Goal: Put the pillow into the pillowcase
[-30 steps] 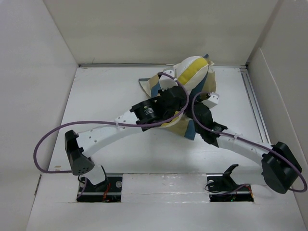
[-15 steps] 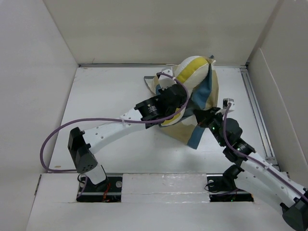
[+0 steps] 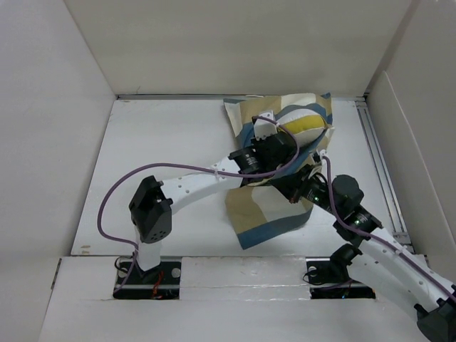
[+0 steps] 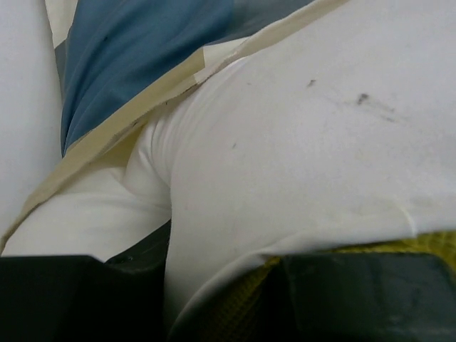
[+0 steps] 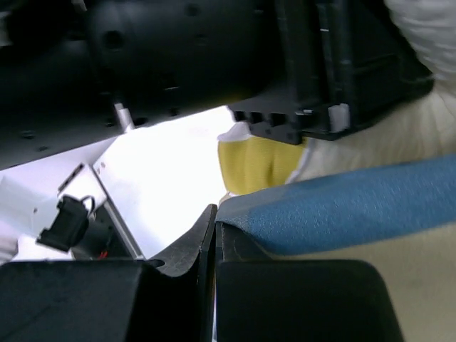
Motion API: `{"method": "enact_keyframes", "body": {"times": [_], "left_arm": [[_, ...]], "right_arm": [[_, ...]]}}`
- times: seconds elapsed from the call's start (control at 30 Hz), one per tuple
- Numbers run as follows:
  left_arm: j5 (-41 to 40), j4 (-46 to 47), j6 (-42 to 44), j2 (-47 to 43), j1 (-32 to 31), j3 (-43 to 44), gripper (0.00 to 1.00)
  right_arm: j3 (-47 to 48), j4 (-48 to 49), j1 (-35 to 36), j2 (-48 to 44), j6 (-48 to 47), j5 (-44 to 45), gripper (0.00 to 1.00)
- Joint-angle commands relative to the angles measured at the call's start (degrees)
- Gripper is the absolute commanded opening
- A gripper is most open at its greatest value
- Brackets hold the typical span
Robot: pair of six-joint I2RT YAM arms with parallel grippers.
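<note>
The pillow [image 3: 306,125], white with a yellow band, lies at the back right, partly wrapped by the blue, tan and cream checked pillowcase [image 3: 274,214], which spreads toward the front. My left gripper [image 3: 281,146] is shut on the pillow. In the left wrist view, white pillow [image 4: 299,142] cloth and yellow piping bunch between the dark fingers of the left gripper [image 4: 221,299], with the pillowcase [image 4: 142,43] above. My right gripper [image 3: 296,184] sits just in front, jaws shut on a blue edge of the pillowcase [image 5: 342,206]. The right gripper [image 5: 215,224] shows no gap, and yellow pillow [image 5: 256,164] lies behind it.
White walls enclose the table on the left, back and right. A metal rail [image 3: 377,157] runs along the right side. Purple cables [image 3: 114,199] loop over both arms. The left arm's black wrist [image 5: 214,64] hangs close above the right gripper.
The left arm moved down, carrying the pillow lower. The pillowcase now spreads toward the front. The right arm drew in under the left wrist.
</note>
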Motion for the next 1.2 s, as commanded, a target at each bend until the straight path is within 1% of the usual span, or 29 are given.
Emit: {"method": "enact_keyframes", "body": {"times": [0.0, 0.07, 0.13, 0.23, 0.33, 0.4, 0.47, 0.53, 0.6, 0.67, 0.73, 0.77, 0.83, 0.87, 0.97, 1.0, 1.13, 1.17], "left_arm": [[-4.12, 0.38, -6.3, 2.05, 1.23, 0.52, 0.0], [-4.12, 0.99, -6.3, 3.37, 0.7, -2.36, 0.0], [-4.12, 0.99, -7.61, 6.79, -0.61, -3.7, 0.0], [-1.4, 0.29, -10.6, 13.38, -0.62, -4.23, 0.0], [0.79, -0.5, -12.98, 19.18, -0.62, -3.7, 0.0], [1.85, 0.2, -12.98, 21.13, -0.62, -3.7, 0.0], [3.16, 0.2, -14.38, 23.33, -0.62, -4.22, 0.0], [4.93, 2.13, -14.39, 23.95, -0.62, -5.45, 0.0], [8.53, 2.75, -15.08, 25.61, 0.43, -6.86, 0.0], [9.94, 3.98, -16.06, 25.62, 0.44, -9.93, 0.0], [12.05, 6.34, -17.28, 25.62, 1.66, -12.91, 0.0], [12.75, 7.49, -17.29, 25.62, 1.67, -16.24, 0.0], [14.77, 9.68, -16.59, 25.09, 2.2, -18.9, 0.0], [14.78, 9.69, -15.8, 25.09, 2.2, -19.43, 0.0], [16.19, 8.56, -15.79, 28.68, 3.51, -18.74, 0.0], [17.06, 8.55, -15.79, 29.39, 3.51, -18.73, 0.0], [16.81, 8.55, -17.02, 31.06, 4.66, -20.05, 0.0], [16.8, 8.55, -17.02, 31.07, 5.18, -20.83, 0.0]], "right_arm": [[4.6, 5.89, 0.44, -4.04, -1.25, -11.41, 0.0], [4.6, 5.27, -0.18, -5.27, -1.25, -13.34, 0.0], [4.6, 4.74, -0.18, -7.73, -0.38, -13.87, 0.0], [3.47, 4.12, -0.18, -12.65, 1.47, -13.09, 0.0], [2.94, 1.15, -0.18, -17.38, 2.79, -12.55, 0.0], [2.93, -0.88, -0.18, -19.42, 3.5, -11.94, 0.0], [4.16, -4.91, -0.18, -22.58, 3.5, -10.19, 0.0], [6.0, -10.01, -0.18, -24.44, 2.71, -5.54, 0.0], [7.85, -13.61, -0.18, -26.01, 0.87, -0.72, 0.0], [11.27, -18.87, -0.18, -26.02, -0.36, 2.29, 0.0], [13.12, -20.83, -0.18, -26.64, -1.25, 4.66, 0.0], [14.78, -21.62, -0.18, -27.16, -1.95, 5.2, 0.0], [16.81, -23.56, -0.18, -27.69, -1.95, 6.16, 0.0], [18.82, -23.56, -0.18, -28.3, -1.95, 6.17, 0.0], [22.52, -23.56, -0.18, -28.31, -1.42, 4.33, 0.0], [25.32, -23.56, -0.18, -28.31, -1.42, 3.8, 0.0], [32.45, -26.36, -0.18, -26.91, -2.03, 3.79, 0.0], [33.77, -26.9, -0.18, -26.2, -2.04, 5.27, 0.0]]}}
